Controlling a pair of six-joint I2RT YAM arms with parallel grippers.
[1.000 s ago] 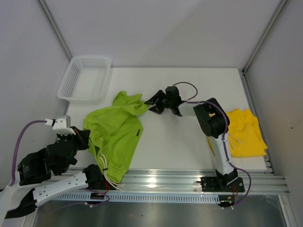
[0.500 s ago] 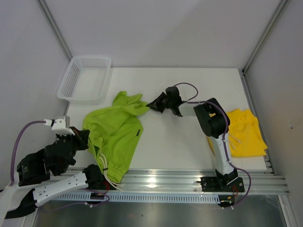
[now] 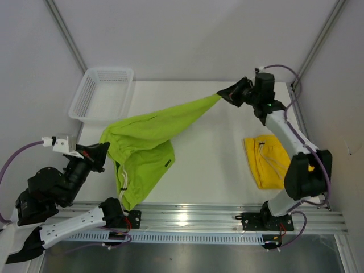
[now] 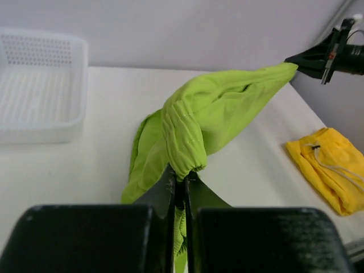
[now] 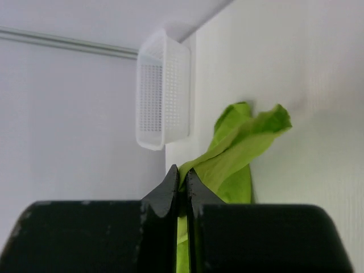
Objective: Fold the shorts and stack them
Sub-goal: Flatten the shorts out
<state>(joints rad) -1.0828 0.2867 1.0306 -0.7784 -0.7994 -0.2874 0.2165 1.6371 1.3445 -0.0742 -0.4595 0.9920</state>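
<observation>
The lime green shorts (image 3: 153, 133) hang stretched above the table between both grippers. My left gripper (image 3: 103, 152) is shut on a bunched edge at the left; in the left wrist view its tips (image 4: 183, 173) pinch the gathered fabric (image 4: 216, 114). My right gripper (image 3: 223, 94) is shut on the far end, raised at the back right, and shows in the left wrist view (image 4: 301, 60) too. In the right wrist view its tips (image 5: 182, 172) clamp a strip of the green cloth (image 5: 239, 148). The yellow shorts (image 3: 268, 160) (image 4: 330, 168) lie folded at the right, white drawstring showing.
A white mesh basket (image 3: 102, 94) (image 4: 40, 85) (image 5: 162, 94) stands at the back left corner. The white table (image 3: 216, 159) ends in a metal rail along the near edge. Grey walls close in on three sides.
My right gripper closed on the green shorts' edge and pulled it up to the back right, stretching the cloth. The left gripper kept its hold. The yellow shorts now look narrower and further left.
</observation>
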